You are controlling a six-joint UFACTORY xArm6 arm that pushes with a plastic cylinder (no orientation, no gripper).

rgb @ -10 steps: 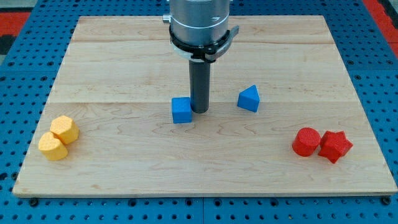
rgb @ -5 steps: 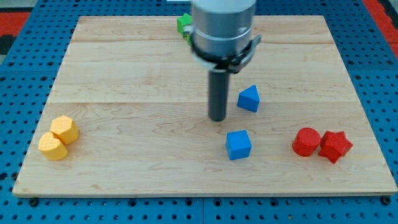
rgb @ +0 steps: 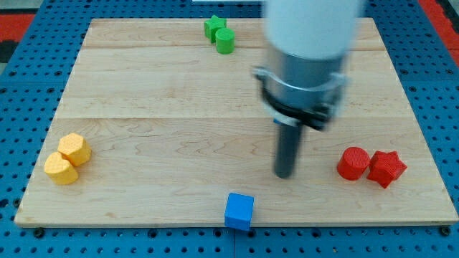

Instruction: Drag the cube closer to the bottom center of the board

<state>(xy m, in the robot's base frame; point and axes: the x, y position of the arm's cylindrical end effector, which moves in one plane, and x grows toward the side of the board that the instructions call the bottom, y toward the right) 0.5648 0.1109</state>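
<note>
The blue cube (rgb: 239,211) sits at the board's bottom edge, near the centre. My tip (rgb: 285,174) rests on the board up and to the right of the cube, clearly apart from it. The arm's grey body hides the area where a blue wedge-shaped block stood earlier; only a small corner of that block shows now.
Two yellow blocks (rgb: 67,159) lie at the left edge. A red cylinder (rgb: 353,163) and a red star block (rgb: 386,168) lie at the right. Two green blocks (rgb: 219,33) sit at the top centre. The wooden board (rgb: 143,93) lies on a blue pegboard.
The blue cube has gone from mid-board down to the bottom edge near the centre. My tip has moved right and down. The green blocks are now uncovered and the blue wedge is mostly hidden.
</note>
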